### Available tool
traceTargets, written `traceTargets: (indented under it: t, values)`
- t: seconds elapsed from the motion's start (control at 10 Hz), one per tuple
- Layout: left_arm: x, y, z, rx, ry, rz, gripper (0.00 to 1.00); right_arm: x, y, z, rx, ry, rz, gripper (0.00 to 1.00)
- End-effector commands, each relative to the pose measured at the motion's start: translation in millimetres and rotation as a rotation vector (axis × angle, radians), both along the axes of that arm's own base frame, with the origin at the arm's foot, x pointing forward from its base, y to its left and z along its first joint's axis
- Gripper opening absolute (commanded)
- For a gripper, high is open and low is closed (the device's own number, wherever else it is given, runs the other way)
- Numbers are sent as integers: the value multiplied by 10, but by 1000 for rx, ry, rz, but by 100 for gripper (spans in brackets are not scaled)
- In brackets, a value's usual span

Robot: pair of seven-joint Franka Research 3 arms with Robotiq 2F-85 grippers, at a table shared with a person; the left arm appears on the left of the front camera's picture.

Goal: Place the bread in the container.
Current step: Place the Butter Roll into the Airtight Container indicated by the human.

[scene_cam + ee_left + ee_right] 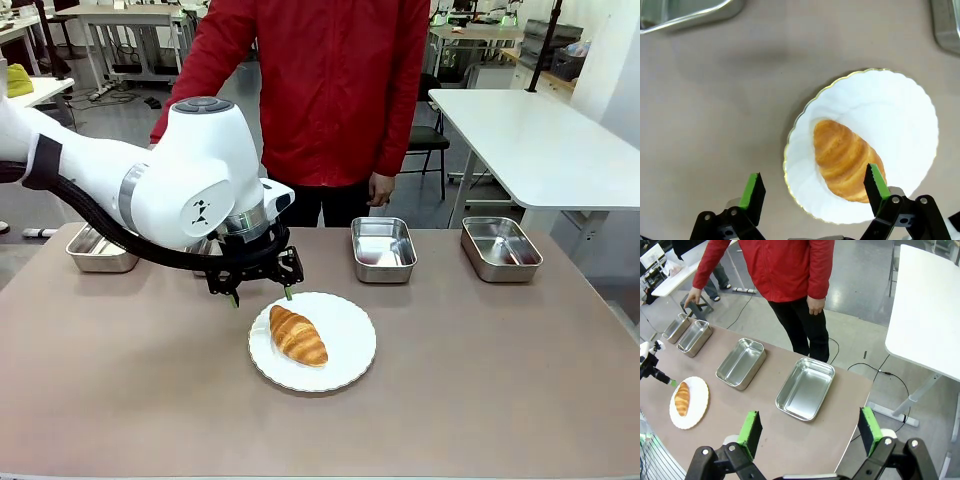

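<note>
brown table [480, 380] | bread [297, 336] on white plate [350, 340] | left hand [262, 297] spread at its rim

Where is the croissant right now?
In the front view the croissant lies on the white plate, mid-table, close beside the open left gripper.

Ridged bread [298, 336], shiny metal containers [383, 247], matt table [480, 380].

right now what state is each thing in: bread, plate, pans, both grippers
golden-brown ridged croissant: lying on the plate, not gripped
round white scalloped plate: holds the croissant
four shallow rectangular stainless-steel pans: empty
left gripper: open, empty, above the plate's rim
right gripper: open, empty, raised
</note>
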State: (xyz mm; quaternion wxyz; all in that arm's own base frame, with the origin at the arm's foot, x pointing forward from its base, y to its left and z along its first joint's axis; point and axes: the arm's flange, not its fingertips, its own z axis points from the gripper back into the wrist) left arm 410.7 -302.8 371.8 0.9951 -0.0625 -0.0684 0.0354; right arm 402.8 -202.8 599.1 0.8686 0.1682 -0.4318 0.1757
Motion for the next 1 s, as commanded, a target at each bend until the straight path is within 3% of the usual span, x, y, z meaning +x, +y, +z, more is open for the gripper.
traceTargets:
  t: [0.0, 0.3, 0.9]
  values:
    - [-256, 41, 137, 25, 5, 173, 100, 4, 8, 6, 6, -8, 4, 100]
    - [-297, -179, 138, 18, 63, 316, 100, 4, 8, 6, 6, -8, 4, 100]
    - [-118, -574, -207, -31, 73, 349, 100, 4, 8, 6, 6, -8, 4, 100]
